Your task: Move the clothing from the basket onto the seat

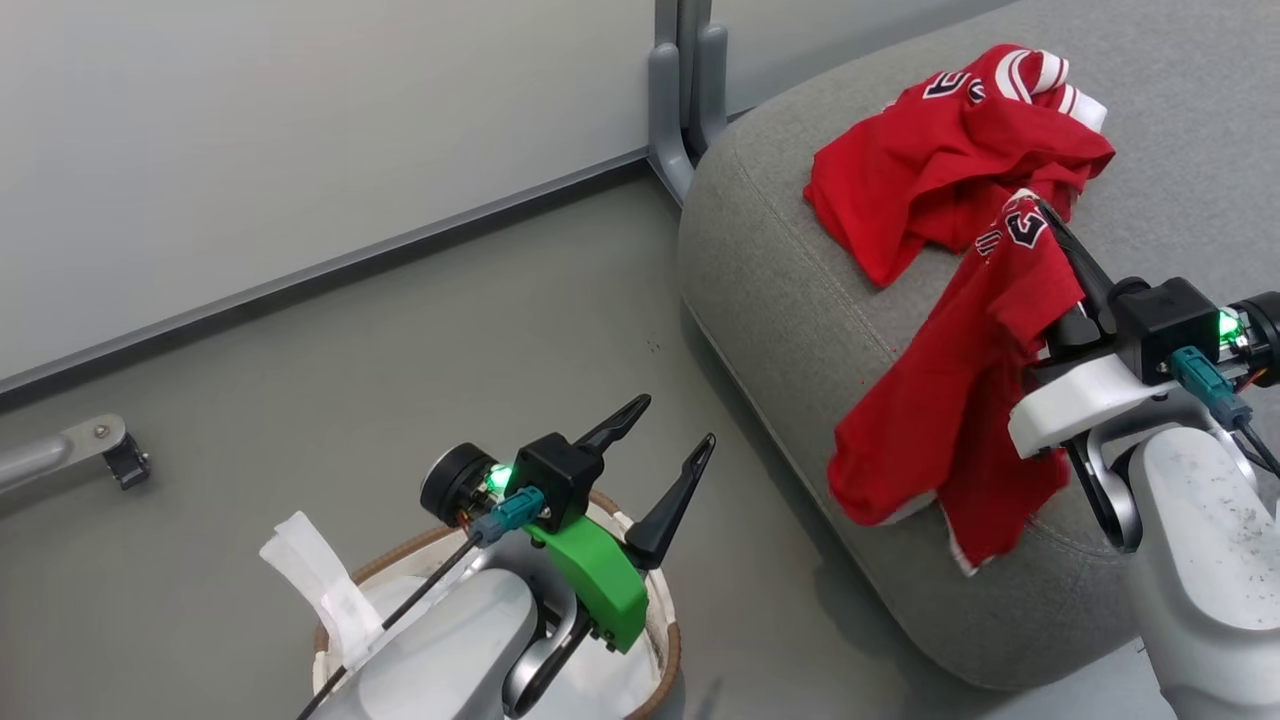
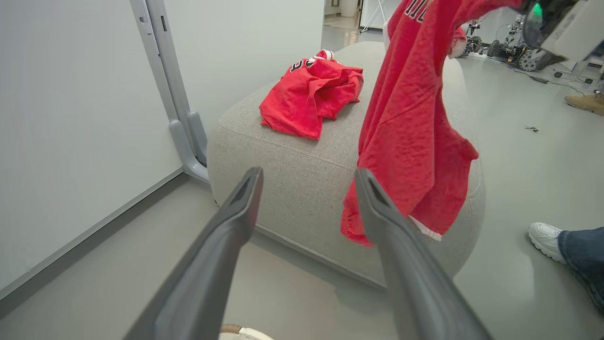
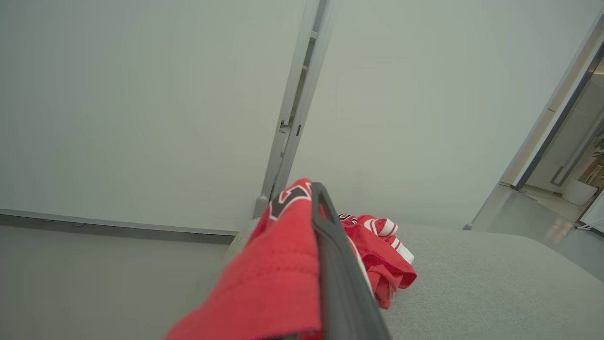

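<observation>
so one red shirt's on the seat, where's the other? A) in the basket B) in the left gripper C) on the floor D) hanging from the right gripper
D: the right gripper is shut on the hanging shirt, which dangles past the corner of the seat; the other shirt lies on top.

Robotics lab, by the look of it, staged with a bit of lounge furniture. Bare pale partition panels (image 1: 300,130) are joined by a grey metal post (image 1: 685,70) on a bracket foot, with smooth grey floor (image 1: 400,350) all round. One grey upholstered seat (image 2: 292,174) stands alone. Past it, across the open room, are wheeled machines (image 2: 512,49) and a loose cable (image 2: 542,79) on the floor. A person's white shoe (image 2: 545,238) sits at the edge, and there's a doorway (image 3: 561,156) off to the side.
</observation>
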Robot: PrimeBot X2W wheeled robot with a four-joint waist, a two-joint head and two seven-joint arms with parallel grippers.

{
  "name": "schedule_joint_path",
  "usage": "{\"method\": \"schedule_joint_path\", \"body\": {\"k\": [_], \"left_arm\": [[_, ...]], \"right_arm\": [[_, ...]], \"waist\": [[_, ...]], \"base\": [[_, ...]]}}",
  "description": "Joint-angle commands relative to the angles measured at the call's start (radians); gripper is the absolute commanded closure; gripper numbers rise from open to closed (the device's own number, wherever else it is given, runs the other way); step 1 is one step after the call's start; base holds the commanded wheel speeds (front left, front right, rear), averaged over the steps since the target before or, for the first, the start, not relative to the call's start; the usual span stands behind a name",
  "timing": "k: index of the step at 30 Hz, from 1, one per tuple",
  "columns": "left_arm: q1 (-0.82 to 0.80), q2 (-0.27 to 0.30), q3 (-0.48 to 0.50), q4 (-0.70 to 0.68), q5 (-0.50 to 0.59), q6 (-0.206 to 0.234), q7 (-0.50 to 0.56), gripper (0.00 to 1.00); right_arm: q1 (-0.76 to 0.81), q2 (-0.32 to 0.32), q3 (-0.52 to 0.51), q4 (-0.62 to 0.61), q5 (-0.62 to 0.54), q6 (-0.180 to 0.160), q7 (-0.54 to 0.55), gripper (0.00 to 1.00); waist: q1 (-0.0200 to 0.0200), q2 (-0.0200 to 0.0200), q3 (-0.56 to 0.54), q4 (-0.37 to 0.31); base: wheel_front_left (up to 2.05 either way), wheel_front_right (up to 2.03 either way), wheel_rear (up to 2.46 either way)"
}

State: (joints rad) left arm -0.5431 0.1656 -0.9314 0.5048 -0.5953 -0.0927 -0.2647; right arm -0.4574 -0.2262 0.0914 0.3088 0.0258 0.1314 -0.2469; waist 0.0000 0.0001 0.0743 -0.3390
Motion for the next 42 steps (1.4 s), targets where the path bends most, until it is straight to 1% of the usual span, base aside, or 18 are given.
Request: {"method": "schedule_joint_path", "body": {"k": [1, 7, 9, 13, 15, 19, 23, 24, 25, 29, 31, 33, 36, 38, 42], "left_arm": [[-0.006, 0.001, 0.009, 0.004, 0.014, -0.004, 0.001, 0.00], [-0.027, 0.002, 0.008, -0.004, 0.036, -0.006, 0.001, 0.00], [-0.032, 0.003, 0.005, -0.009, 0.046, -0.007, 0.001, 0.00], [-0.048, 0.004, 0.006, -0.029, 0.058, -0.011, 0.001, 0.00], [-0.056, 0.009, 0.002, -0.037, 0.068, -0.010, 0.001, 0.00], [-0.071, 0.016, 0.011, -0.069, 0.082, 0.001, 0.001, 0.00], [-0.090, 0.031, 0.014, -0.105, 0.102, 0.015, 0.001, 0.00], [-0.095, 0.036, 0.018, -0.112, 0.107, 0.019, 0.001, 0.00], [-0.101, 0.041, 0.020, -0.124, 0.113, 0.024, 0.001, 0.00], [-0.136, 0.062, 0.023, -0.168, 0.141, 0.038, 0.005, 0.00], [-0.157, 0.065, 0.026, -0.190, 0.151, 0.044, 0.005, 0.00], [-0.176, 0.066, 0.025, -0.207, 0.161, 0.046, 0.006, 0.00], [-0.201, 0.068, 0.021, -0.229, 0.174, 0.049, 0.017, 0.00], [-0.214, 0.070, 0.017, -0.237, 0.182, 0.050, 0.025, 0.00], [-0.224, 0.082, 0.015, -0.252, 0.189, 0.056, 0.038, 0.00]], "right_arm": [[-0.004, 0.005, -0.001, 0.006, 0.004, -0.001, -0.006, 1.00], [-0.045, -0.005, -0.005, 0.052, 0.025, -0.001, -0.009, 1.00], [-0.076, -0.023, 0.000, 0.081, 0.030, -0.001, -0.006, 1.00], [-0.181, -0.049, 0.005, 0.127, 0.054, -0.001, 0.001, 1.00], [-0.243, -0.074, 0.005, 0.137, 0.071, -0.001, 0.015, 1.00], [-0.382, -0.150, -0.001, 0.138, 0.075, -0.001, 0.051, 1.00], [-0.556, -0.265, -0.028, 0.139, 0.085, -0.001, 0.114, 1.00], [-0.593, -0.284, -0.039, 0.142, 0.089, -0.001, 0.125, 1.00], [-0.642, -0.321, -0.059, 0.149, 0.080, -0.001, 0.144, 1.00], [-0.796, -0.417, -0.106, 0.187, 0.036, -0.001, 0.196, 1.00], [-0.852, -0.461, -0.113, 0.211, 0.012, -0.001, 0.204, 1.00], [-0.874, -0.492, -0.116, 0.247, -0.001, -0.001, 0.200, 1.00], [-0.861, -0.516, -0.137, 0.321, -0.012, -0.001, 0.190, 1.00], [-0.834, -0.499, -0.184, 0.385, -0.012, -0.001, 0.173, 1.00], [-0.739, -0.436, -0.278, 0.520, -0.048, -0.001, 0.107, 1.00]], "waist": [[0.0000, -0.0001, 0.029, -0.025], [0.0000, -0.0001, 0.076, -0.028], [0.0000, -0.0001, 0.096, -0.023], [0.0000, -0.0001, 0.148, -0.001], [0.0000, -0.0001, 0.176, 0.014], [0.0000, -0.0001, 0.228, 0.049], [0.0000, -0.0001, 0.291, 0.097], [0.0000, -0.0001, 0.304, 0.105], [0.0000, -0.0001, 0.325, 0.116], [0.0000, -0.0001, 0.403, 0.160], [0.0000, -0.0001, 0.443, 0.185], [0.0000, -0.0001, 0.478, 0.206], [0.0000, -0.0001, 0.526, 0.225], [0.0000, -0.0001, 0.553, 0.232], [0.0000, -0.0001, 0.588, 0.233]], "base": [[0.00, 0.00, 0.00], [0.00, 0.00, 0.00], [0.00, 0.00, 0.00], [0.00, 0.00, 0.00], [0.00, 0.00, 0.00], [0.00, 0.00, 0.00], [0.00, 0.00, 0.00], [0.00, 0.00, 0.00], [0.00, 0.00, 0.00], [0.00, 0.00, 0.00], [0.00, 0.00, 0.00], [0.00, 0.00, 0.00], [0.00, 0.00, 0.00], [0.00, 0.00, 0.00], [0.00, 0.00, 0.00]]}}
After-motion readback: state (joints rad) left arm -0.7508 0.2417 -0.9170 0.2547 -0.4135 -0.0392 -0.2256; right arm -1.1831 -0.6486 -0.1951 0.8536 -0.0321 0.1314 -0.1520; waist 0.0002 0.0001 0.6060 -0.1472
